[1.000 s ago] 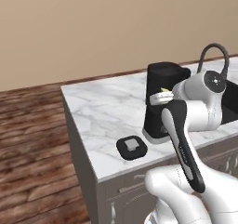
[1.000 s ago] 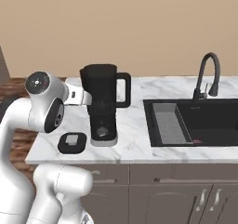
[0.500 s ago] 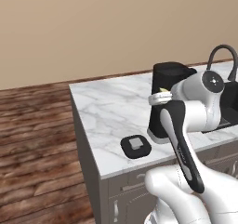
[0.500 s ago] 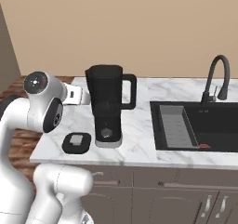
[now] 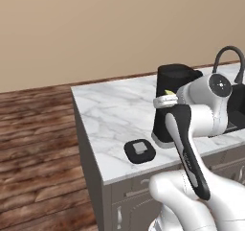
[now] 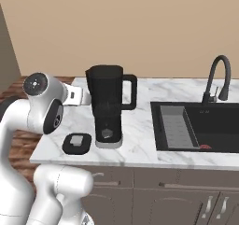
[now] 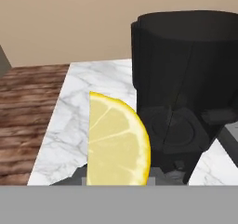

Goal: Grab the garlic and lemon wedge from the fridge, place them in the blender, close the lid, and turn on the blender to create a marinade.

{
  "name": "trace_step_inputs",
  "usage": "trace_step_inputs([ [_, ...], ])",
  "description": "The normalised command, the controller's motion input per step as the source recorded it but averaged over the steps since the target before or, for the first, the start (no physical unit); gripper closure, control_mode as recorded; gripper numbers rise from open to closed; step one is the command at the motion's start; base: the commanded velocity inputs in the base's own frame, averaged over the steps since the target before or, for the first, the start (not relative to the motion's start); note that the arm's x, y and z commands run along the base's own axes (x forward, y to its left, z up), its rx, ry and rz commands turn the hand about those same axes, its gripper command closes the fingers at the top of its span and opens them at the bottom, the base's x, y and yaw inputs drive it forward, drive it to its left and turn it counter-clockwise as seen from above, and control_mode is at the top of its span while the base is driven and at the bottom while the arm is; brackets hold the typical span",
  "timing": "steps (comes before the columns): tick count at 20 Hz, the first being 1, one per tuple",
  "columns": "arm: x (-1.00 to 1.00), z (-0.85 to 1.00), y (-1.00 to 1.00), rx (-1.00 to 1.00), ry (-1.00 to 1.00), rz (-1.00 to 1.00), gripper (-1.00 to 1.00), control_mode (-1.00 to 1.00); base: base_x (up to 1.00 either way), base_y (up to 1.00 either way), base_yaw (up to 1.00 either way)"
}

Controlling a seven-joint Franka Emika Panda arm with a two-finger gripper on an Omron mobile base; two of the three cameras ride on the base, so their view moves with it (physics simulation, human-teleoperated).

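My gripper [image 7: 116, 177] is shut on the lemon wedge [image 7: 116, 141], a bright yellow slice that stands upright between the fingers. The wedge [image 5: 169, 92] shows as a small yellow tip at the hand, in front of the blender [image 5: 174, 84] and below its top. The blender [image 6: 109, 105] [image 7: 186, 93] is a tall black jar on a black base, open at the top. Its lid [image 5: 139, 150] [image 6: 77, 143] lies flat on the counter by the front left of the base. My gripper [image 6: 87, 97] reaches toward the jar from the left. The garlic is out of view.
The marble counter [image 5: 110, 110] ends at its left edge over a wooden floor [image 5: 33, 144]. A black sink [image 6: 200, 126] with a curved black faucet [image 6: 217, 77] lies right of the blender. A tall grey slab [image 6: 7, 46] at the left edge may be the fridge.
The whole picture has shifted, so the base has driven along the counter. The hand still holds the lemon wedge beside the blender.
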Motion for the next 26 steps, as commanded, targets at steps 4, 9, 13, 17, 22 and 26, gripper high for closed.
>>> trace_step_inputs([
  [4, 0.0, 0.07, 0.0, 0.0, -0.02, -0.01, 1.0, -1.0, 0.0, 0.0, 0.0],
  [9, 0.0, 0.37, 0.0, 0.0, 0.0, 0.0, 1.0, -1.0, 0.0, 0.0, 0.0],
  [13, 0.0, 0.58, 0.0, 0.0, 0.0, 0.0, 1.0, -1.0, 0.0, 0.0, 0.0],
  [17, 0.02, 0.57, 0.0, 0.0, 0.0, 0.0, 1.0, -1.0, 0.0, 0.0, 0.0],
  [22, 0.2, 0.25, -0.08, 0.0, 0.01, -0.01, 1.0, -1.0, 0.0, 0.0, 0.0],
  [26, 0.17, 0.28, -0.21, 0.0, 0.0, -0.05, 1.0, -1.0, 0.0, 0.0, 0.0],
])
